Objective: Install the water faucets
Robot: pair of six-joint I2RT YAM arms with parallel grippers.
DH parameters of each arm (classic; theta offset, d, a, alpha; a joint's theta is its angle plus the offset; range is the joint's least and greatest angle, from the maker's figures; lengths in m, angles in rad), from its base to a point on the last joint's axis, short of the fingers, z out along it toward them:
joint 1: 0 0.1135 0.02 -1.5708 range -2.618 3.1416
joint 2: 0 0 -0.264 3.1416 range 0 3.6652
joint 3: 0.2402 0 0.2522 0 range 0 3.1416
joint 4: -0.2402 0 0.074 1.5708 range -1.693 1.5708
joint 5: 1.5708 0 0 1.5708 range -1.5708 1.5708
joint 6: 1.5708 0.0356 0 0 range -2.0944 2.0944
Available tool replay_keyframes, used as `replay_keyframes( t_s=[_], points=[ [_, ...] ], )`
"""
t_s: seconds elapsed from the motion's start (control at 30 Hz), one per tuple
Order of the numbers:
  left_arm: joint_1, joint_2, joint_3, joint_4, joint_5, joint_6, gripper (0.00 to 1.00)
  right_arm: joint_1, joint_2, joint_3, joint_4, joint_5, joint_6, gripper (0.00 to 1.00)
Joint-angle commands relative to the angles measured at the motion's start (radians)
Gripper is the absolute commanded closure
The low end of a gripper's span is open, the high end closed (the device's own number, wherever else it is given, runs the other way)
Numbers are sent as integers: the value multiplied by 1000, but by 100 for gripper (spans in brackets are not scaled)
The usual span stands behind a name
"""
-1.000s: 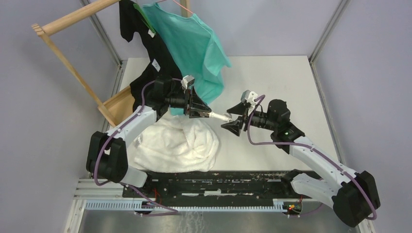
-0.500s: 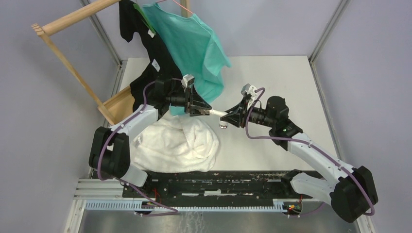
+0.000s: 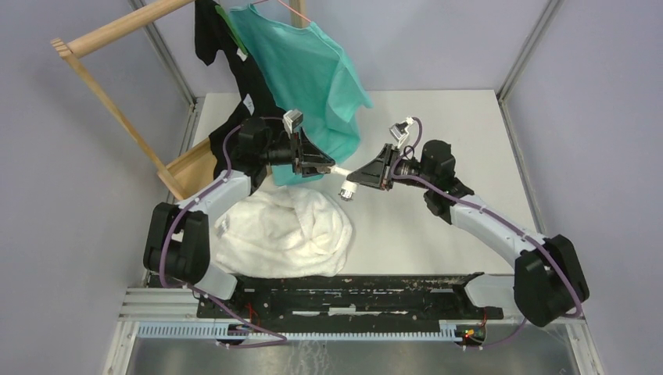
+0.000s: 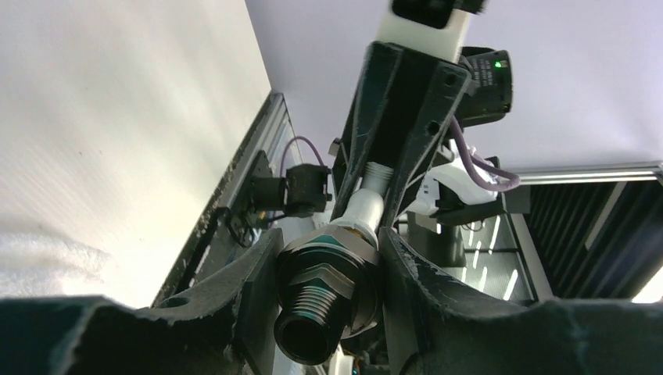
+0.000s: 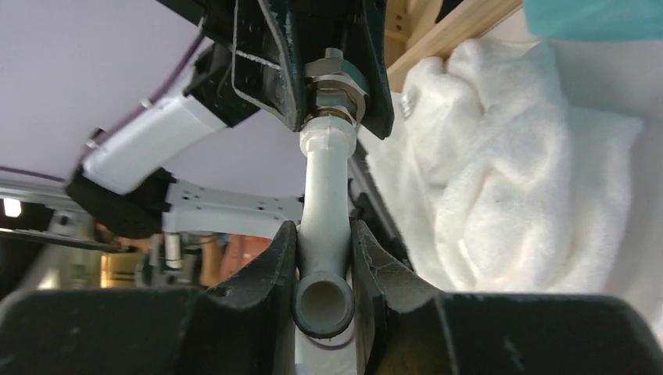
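Both grippers hold one faucet assembly in the air above the table's middle. My left gripper [image 3: 325,167] [image 4: 330,244] is shut on the silver threaded fitting [image 4: 327,285] [image 5: 336,82], its hex nut squeezed between the jaws. The white plastic spout [image 3: 340,171] [image 4: 366,209] [image 5: 326,180] runs from that fitting to my right gripper [image 3: 353,177] [image 5: 323,231], which is shut on the spout's other end. The spout's round open end [image 5: 322,306] faces the right wrist camera. A small silver part [image 3: 346,191] hangs below the spout. No blue dot shows.
A crumpled white towel [image 3: 285,226] lies below the left gripper. A teal shirt [image 3: 313,78] and a black shirt [image 3: 234,94] hang from a wooden rack [image 3: 117,117] at the back left. A black rail [image 3: 352,289] runs along the near edge.
My right gripper was open beside the spout's free end, then closed on it. Both arms have since carried the assembly a little toward the back left.
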Motion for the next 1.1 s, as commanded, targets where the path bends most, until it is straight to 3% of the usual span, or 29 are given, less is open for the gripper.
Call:
replay_keyframes(
  t_s=[0.0, 0.27, 0.47, 0.57, 0.63, 0.9, 1.07],
  points=[
    [-56, -82, 17, 293, 82, -124, 97, -3, 127, -67, 329, -92, 414, 99],
    [-55, -146, -29, 342, 11, -130, 97, -60, 286, -209, 814, -11, 762, 99],
    [-56, -163, -31, 351, -13, -120, 97, -60, 342, -231, 1003, 3, 822, 99],
    [-56, -123, -13, 337, 35, -157, 66, -61, 339, -230, 1000, -8, 796, 99],
    [-55, -112, -32, 383, 45, -198, 52, -61, 339, -228, 995, -17, 790, 99],
    [-55, -126, -34, 310, 44, -140, 26, -60, 330, -224, 980, -29, 764, 99],
    [-55, -123, -18, 244, 47, -93, 23, -62, 330, -218, 984, -32, 767, 99]
  ],
)
